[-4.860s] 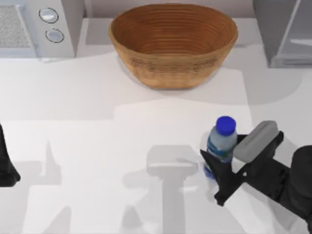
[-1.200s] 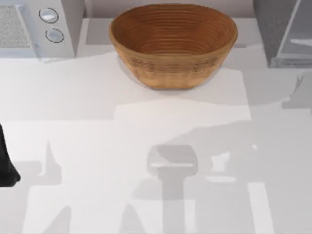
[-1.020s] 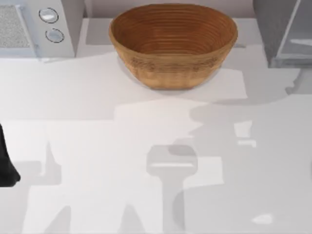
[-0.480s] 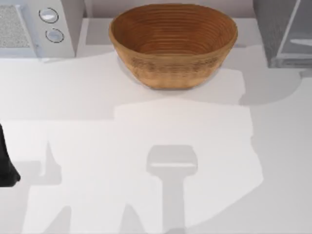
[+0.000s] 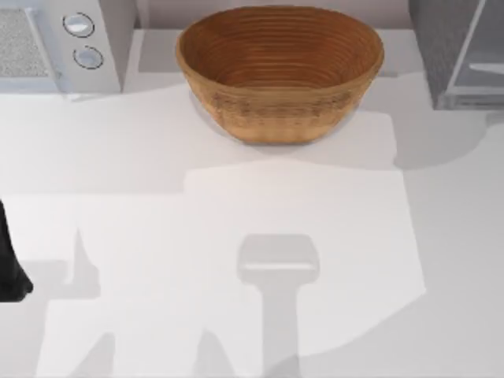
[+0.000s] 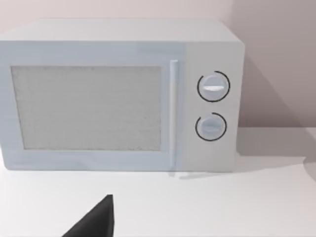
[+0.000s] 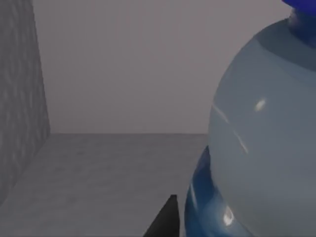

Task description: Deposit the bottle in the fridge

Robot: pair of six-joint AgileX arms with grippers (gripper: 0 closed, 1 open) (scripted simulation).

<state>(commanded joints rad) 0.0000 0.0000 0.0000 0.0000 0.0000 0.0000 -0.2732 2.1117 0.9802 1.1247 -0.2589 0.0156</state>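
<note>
The bottle (image 7: 261, 143) looms close before the right wrist camera, above a grey floor beside a dark-grey fridge (image 5: 461, 51) wall. Whether the right jaws grip it, I cannot tell. The left arm (image 5: 9, 260) sits parked at the desk's (image 5: 157, 157) left edge, facing the microwave (image 6: 118, 94).

A white table (image 5: 236, 205) is carrying soft grey shadows. A woven basket (image 5: 279, 71) and white microwave (image 6: 118, 94) are standing against a pale pinkish wall (image 6: 276, 59).

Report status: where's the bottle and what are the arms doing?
Bottle close against right wrist camera, inside grey fridge interior. Left arm parked at table's left edge, facing the microwave. Nothing blocking.
</note>
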